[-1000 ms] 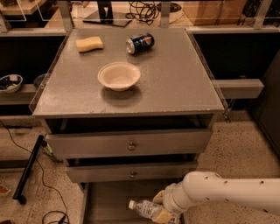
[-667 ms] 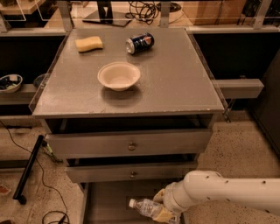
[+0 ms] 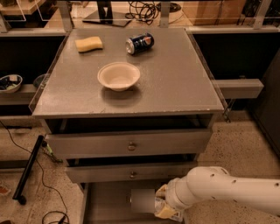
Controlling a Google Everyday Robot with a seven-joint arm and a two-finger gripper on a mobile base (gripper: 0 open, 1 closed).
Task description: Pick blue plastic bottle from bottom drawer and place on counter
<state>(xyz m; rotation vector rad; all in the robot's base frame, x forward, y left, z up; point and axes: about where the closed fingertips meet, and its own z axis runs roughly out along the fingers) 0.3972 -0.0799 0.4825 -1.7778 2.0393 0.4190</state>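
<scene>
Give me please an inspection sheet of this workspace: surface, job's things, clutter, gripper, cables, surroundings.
Surface: counter, flat, grey, with clear side rims.
Job's things: bottle held by the gripper in the open bottom drawer, hard to make out; not yet on the counter.
Clutter: bowl, sponge and can on its side, all on the counter.
Gripper: gripper low in the bottom drawer, holding the bottle.
Cables: floor cable at left; back cables behind the counter.
Surroundings: side shelf at right; speckled floor.

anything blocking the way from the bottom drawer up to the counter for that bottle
The gripper is in the bottom drawer. The upper drawers stand partly open above its back, so probably lift outward first. On the counter, the bowl, can and sponge sit left and back.
</scene>
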